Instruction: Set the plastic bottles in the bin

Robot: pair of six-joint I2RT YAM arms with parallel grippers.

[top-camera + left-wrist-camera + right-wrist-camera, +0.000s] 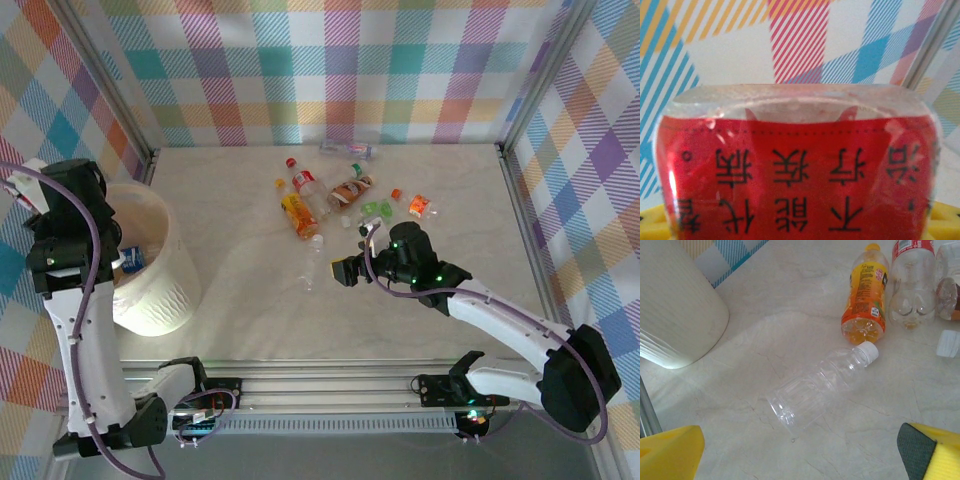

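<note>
Left gripper [800, 222]: partly closed, clamped on a red-label bottle [795, 175] that lies crosswise right against the wrist camera. Yellow fingertips [655, 222] show at the bottom corners either side of it. Checked wall behind it. In the top view the left arm [75, 300] is raised at the left side of the bin [165, 290]. I can't make out the held bottle there.

Right gripper [800, 455]: jaws wide open, nothing held, hovering well above the table [250, 310] mid-workspace. Just ahead of it lies a clear unlabelled bottle [815, 390] on its side, white cap pointing away from the bin, apart from the fingers.

Beyond that, an orange-label bottle [866, 295] lies with its base almost at the clear one's cap. Beside it is a second red-label bottle [910, 280], then a brown-label bottle [350, 190]. A loose white cap [948, 343] sits near them. Further right are green bits [378, 208], too small to identify, and a small orange bottle [420, 206]. A blue-label bottle [347, 150] lies at the far wall.

The bin stands upright at the table's left edge, well apart from the cluster. One blue-label bottle in the bin [130, 258] is visible.
</note>
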